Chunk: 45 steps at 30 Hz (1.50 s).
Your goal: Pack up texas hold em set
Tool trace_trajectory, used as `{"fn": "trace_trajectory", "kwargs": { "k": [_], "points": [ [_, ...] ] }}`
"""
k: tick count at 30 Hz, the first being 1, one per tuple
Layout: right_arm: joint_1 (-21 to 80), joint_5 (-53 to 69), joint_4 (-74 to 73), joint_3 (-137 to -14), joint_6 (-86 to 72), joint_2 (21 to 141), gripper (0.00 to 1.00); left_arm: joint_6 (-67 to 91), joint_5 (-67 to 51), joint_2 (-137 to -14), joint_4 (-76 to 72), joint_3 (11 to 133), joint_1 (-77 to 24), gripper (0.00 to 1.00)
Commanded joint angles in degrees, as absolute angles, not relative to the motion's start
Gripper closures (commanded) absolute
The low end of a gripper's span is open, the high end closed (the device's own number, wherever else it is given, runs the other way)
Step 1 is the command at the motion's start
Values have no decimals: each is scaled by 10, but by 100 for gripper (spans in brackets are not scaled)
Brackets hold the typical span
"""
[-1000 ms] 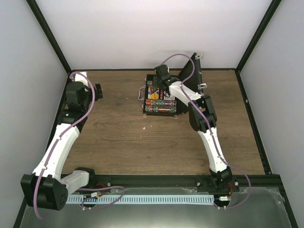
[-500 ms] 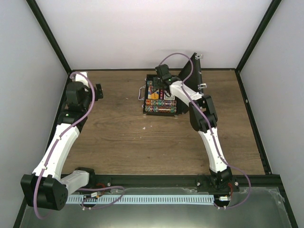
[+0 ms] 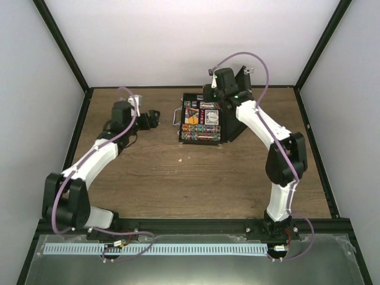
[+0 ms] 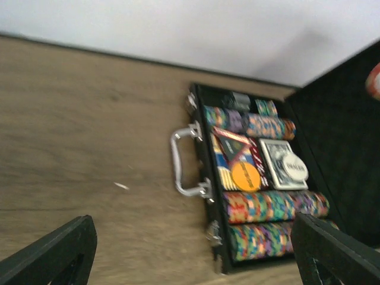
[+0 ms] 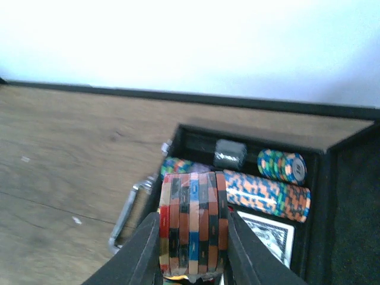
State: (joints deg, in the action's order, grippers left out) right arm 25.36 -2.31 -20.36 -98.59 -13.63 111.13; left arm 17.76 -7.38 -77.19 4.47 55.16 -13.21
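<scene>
The small black case (image 3: 181, 132) lies open at the back of the table, lid (image 3: 237, 113) raised to the right. Rows of multicoloured chips (image 4: 270, 205) and card decks (image 4: 282, 163) fill it. My right gripper (image 5: 193, 252) is shut on a short stack of red and orange chips (image 5: 193, 228), held over the case's far end. In the top view it (image 3: 215, 95) hangs above the case's far edge. My left gripper (image 3: 155, 116) is open and empty, left of the case and facing its silver handle (image 4: 181, 163). Its fingers (image 4: 56, 255) frame the case.
A small black box (image 5: 230, 153) and a short blue-green chip stack (image 5: 282, 165) sit in the case's far compartment. Bare wooden table (image 3: 178, 172) lies in front of the case. Grey walls close in the left, right and back sides.
My left arm has swung from the table's left edge in towards the case. My right gripper has moved up and slightly back over the case's far edge.
</scene>
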Motion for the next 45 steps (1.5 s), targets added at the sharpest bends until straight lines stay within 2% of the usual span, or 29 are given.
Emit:
{"fn": "trace_trajectory", "kwargs": {
  "k": [1,8,13,17,27,32,38,45],
  "points": [
    [256,31,-173,-949,-142,1051,99,257,-195,-856,-44,533,-143,10],
    [255,34,-137,-816,-157,970,99,273,-227,-925,-111,524,-159,11],
    [254,57,-119,-784,-169,937,99,284,-216,-986,-116,532,-161,10],
    [254,87,-100,-769,-175,924,99,285,-226,-988,-135,520,-166,10],
    [254,159,-56,-726,-186,925,99,275,-274,-1037,-141,537,-182,28],
    [254,172,-46,-720,-195,922,99,274,-296,-1075,-153,556,-211,30],
    [254,181,-26,-688,-196,905,99,271,-286,-1117,-154,584,-230,38],
    [254,181,-9,-653,-193,887,99,268,-255,-1098,-149,567,-278,42]
  ]
}}
